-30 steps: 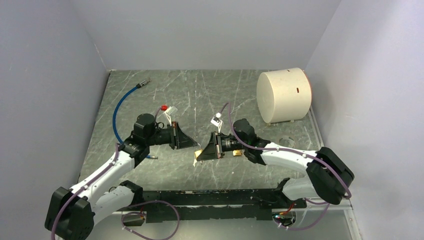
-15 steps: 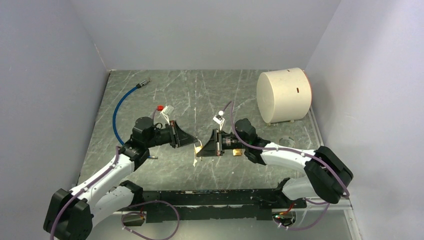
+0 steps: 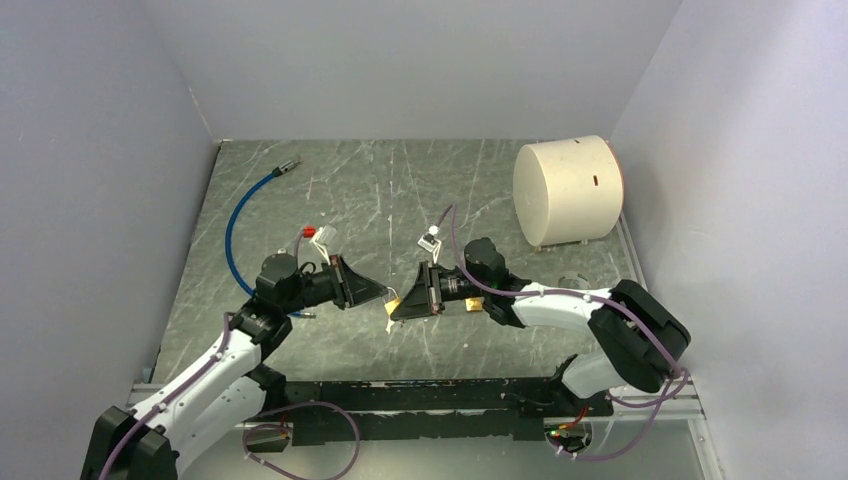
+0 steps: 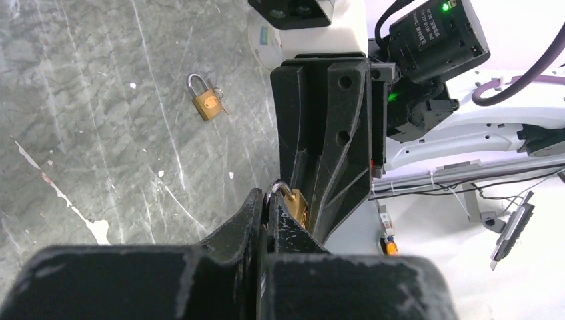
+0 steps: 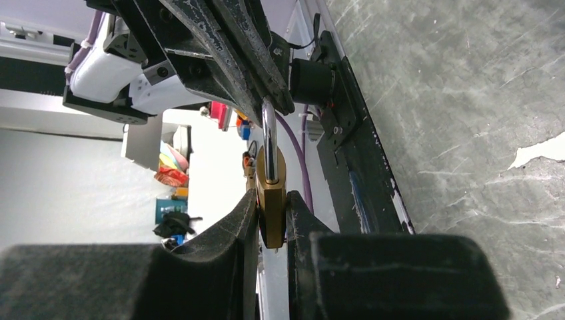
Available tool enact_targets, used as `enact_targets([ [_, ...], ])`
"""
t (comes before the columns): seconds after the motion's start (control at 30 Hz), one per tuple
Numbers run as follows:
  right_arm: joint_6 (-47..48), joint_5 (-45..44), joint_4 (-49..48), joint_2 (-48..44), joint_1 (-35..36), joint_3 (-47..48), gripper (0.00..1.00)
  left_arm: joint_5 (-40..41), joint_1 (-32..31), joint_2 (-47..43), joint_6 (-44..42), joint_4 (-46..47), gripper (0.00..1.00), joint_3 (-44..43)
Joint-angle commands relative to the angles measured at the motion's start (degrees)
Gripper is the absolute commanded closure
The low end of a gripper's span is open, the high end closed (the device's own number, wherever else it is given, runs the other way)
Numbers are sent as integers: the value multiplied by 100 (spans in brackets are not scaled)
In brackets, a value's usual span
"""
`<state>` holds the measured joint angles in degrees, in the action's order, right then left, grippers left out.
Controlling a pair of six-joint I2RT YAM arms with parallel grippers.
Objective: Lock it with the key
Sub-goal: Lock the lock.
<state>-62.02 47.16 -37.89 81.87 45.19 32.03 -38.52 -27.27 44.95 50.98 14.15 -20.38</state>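
The top camera looks steeply down from the near side over the whole scratched grey metal tabletop [image 3: 400, 190]. Both wrist cameras face each other at close range, sharing the small brass padlock [image 4: 298, 207] mid-frame.

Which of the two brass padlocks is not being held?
The loose padlock, lying flat on the grey table by itself. The other padlock is clamped by its body in the right pincer.

Padlock [image 5: 271, 200] centre; drum [image 3: 567, 190] behind, to right; hose [image 3: 235, 215] behind, to left.
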Motion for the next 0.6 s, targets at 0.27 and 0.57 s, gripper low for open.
enact_targets([
  [0.27, -160, -1483, -1355, 189, -291, 437, 100, -1757, -957, -334, 691, -47, 98, 286],
  [0.57, -65, -1533, -1111, 130, -291, 519, 100, -1439, -1392, -603, 721, -182, 97, 492],
])
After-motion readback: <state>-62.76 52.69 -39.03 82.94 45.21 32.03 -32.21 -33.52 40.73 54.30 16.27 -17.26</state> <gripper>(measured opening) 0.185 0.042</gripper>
